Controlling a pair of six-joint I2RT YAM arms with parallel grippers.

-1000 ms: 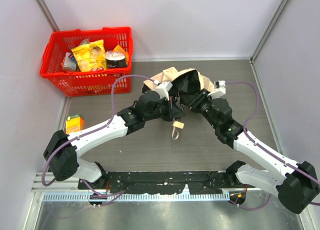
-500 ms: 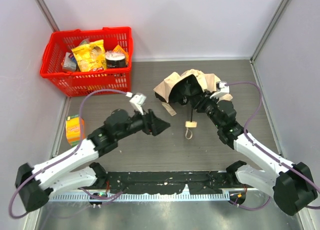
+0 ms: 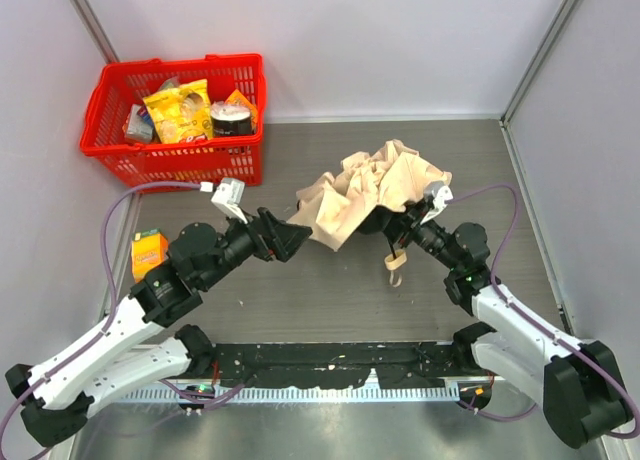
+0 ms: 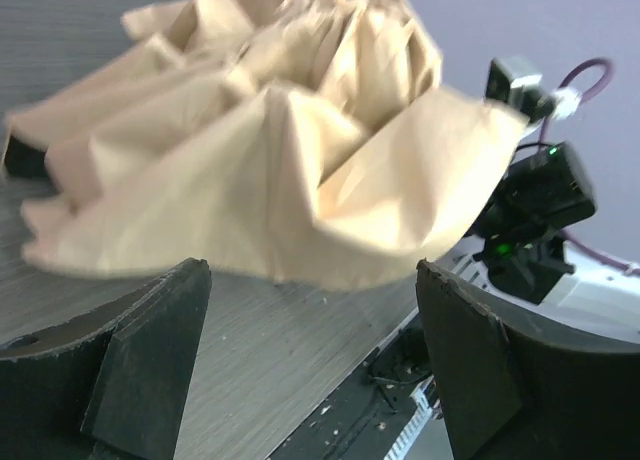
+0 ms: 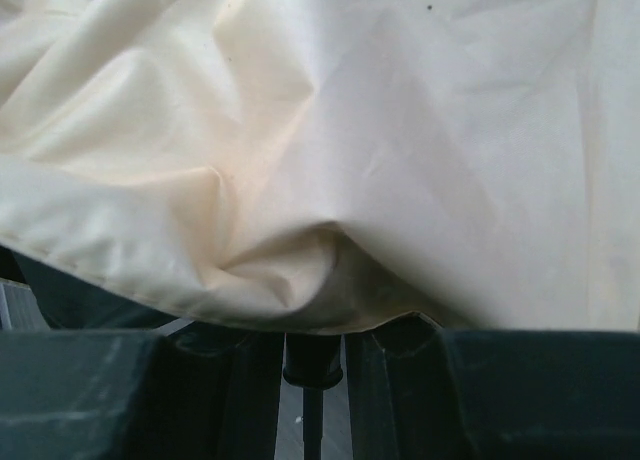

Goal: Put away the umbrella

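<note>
Umbrella [image 3: 368,183] in right gripper [image 3: 392,225]

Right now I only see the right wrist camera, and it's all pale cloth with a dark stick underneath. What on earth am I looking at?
Observer: A folded umbrella, its beige cloth crumpled in a heap. From above, its cream handle with a loop hangs below.
Operator: Is anything holding it?
Observer: The right pincer, tucked under the cloth, seems to grip the black shaft.
Operator: And the other arm?
Observer: The left pincer stands wide open and empty, close beside the cloth's left edge.
</note>
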